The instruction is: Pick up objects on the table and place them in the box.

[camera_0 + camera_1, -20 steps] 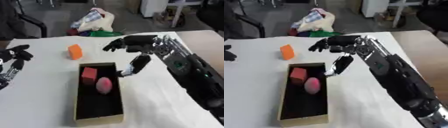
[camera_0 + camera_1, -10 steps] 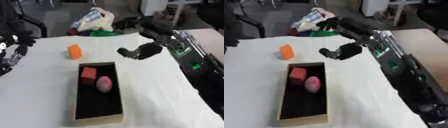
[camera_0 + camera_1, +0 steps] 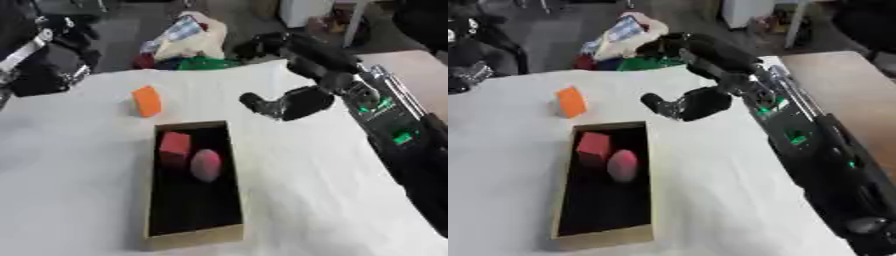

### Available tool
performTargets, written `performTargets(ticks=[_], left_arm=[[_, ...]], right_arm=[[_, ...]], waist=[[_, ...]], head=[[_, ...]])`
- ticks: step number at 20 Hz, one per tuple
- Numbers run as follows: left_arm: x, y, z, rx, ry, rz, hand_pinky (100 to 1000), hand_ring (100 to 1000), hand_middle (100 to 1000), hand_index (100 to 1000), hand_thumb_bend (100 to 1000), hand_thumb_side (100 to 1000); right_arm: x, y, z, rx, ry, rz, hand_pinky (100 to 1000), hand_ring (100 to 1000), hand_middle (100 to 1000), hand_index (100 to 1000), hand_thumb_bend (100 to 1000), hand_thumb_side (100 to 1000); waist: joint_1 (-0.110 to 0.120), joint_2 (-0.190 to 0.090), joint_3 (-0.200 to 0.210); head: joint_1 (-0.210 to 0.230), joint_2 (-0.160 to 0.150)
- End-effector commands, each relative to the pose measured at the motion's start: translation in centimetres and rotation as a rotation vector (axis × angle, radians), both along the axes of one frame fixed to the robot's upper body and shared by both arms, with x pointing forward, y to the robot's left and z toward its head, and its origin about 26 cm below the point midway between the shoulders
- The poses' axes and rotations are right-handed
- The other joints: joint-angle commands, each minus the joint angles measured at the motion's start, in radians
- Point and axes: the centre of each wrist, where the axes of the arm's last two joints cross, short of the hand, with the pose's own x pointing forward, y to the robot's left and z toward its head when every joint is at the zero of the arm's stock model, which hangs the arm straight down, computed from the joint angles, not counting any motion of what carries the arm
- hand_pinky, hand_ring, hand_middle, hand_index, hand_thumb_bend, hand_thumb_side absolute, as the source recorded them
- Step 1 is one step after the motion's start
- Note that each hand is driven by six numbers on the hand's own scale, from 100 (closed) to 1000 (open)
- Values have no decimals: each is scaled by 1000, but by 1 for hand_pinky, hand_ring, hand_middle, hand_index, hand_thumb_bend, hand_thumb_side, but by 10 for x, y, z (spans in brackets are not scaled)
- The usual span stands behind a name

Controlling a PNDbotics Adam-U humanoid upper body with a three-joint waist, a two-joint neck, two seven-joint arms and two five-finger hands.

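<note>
Since a second ago: your right hand (image 3: 289,102) has risen higher above the table, fingers curled, holding nothing.

Left eye view. Box (image 3: 234,186): cardboard, dark inside, long axis running away from you. Contents: red cube (image 3: 174,145) at the far end, pink rounded piece (image 3: 206,165) touching it, both already delivered. Orange block (image 3: 147,100): on the white table (image 3: 79,175), just beyond the box's far left corner, untouched; judged the next item. Your left hand (image 3: 52,40): upper left, away from the block; whether its fingers are closed cannot be told.

Right eye view. Your right hand hangs over bare cloth, right of the orange block, apart from it. Cloth heap (image 3: 627,37) beyond the table edge.
</note>
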Motion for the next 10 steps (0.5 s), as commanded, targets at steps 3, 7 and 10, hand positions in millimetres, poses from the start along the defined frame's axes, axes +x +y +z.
performTargets(ticks=[3, 7, 10], left_arm=[[26, -10, -8, 148, 30, 143, 797, 752, 770, 973, 420, 802], [39, -7, -18, 215, 84, 259, 803, 761, 781, 975, 471, 811], [44, 0, -24, 212, 100, 357, 799, 759, 779, 974, 512, 830]], right_arm=[[0, 9, 8, 4, -11, 36, 786, 792, 762, 922, 267, 639], [0, 15, 7, 4, -1, 51, 785, 792, 761, 921, 264, 640], [1, 17, 6, 0, 7, 60, 785, 793, 759, 921, 261, 643]], waist=[[1, -20, -20], [2, -21, -39], [2, -21, -54]], head=[[18, 1], [31, -1], [37, -4]])
